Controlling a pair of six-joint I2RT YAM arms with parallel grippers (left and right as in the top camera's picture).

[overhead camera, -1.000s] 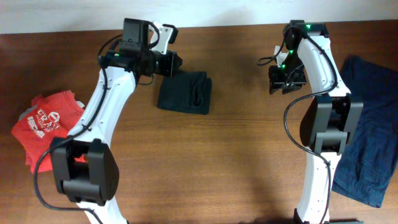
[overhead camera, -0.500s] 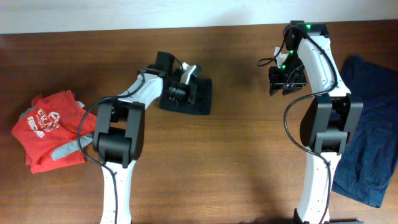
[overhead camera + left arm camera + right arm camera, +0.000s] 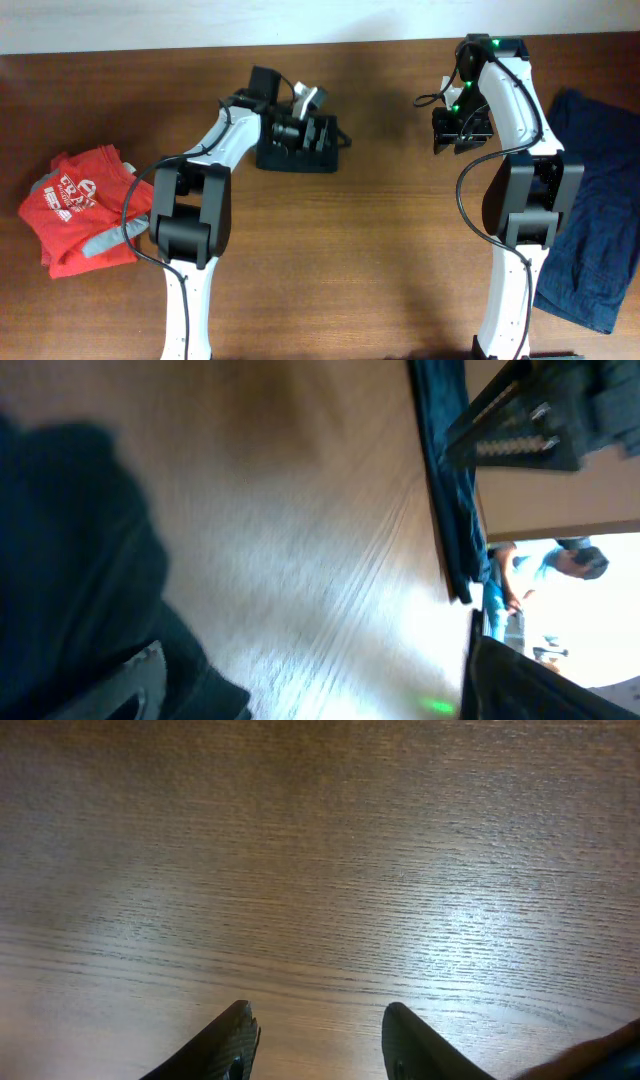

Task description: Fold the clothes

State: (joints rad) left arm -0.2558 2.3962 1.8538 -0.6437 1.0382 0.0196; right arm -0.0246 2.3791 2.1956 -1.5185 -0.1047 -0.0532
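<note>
Overhead, the folded dark shirt [image 3: 295, 162] lies under the left gripper [image 3: 320, 133], whose jaws are spread wide and grip nothing. Well right of the shirt, the right gripper [image 3: 456, 140] hangs partly open and empty.

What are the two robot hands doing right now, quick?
Left gripper: open, right over the folded dark shirt.
Right gripper: open, holding nothing, over the wooden table.

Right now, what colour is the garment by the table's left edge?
The tee is red with white print; the overhead view shows it best.
</note>
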